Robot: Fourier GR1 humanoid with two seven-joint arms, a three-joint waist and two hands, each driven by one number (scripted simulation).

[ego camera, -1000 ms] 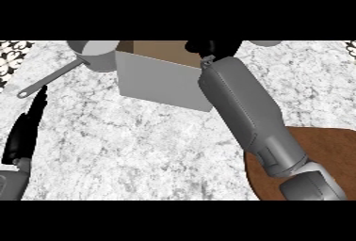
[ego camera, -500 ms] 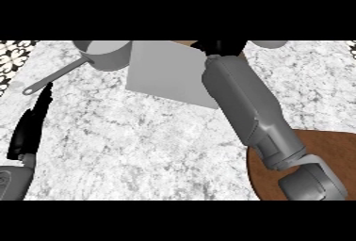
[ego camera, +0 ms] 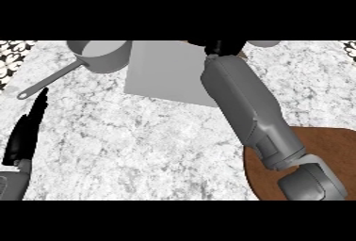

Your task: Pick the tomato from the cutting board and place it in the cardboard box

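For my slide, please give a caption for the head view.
Right hand over the box beside a saucepan; left hand rests open.

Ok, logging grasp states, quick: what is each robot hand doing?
Left robot hand: open, fingers straight, holding nothing.
Right robot hand: cannot be told.

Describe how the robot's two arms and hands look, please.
The right forearm is a smooth grey shell in jointed segments, with a paler rounded piece near the lower edge. The right hand is black and mostly cut off at the top. The left hand is black with slender fingers on a grey forearm. No cables or markings show.
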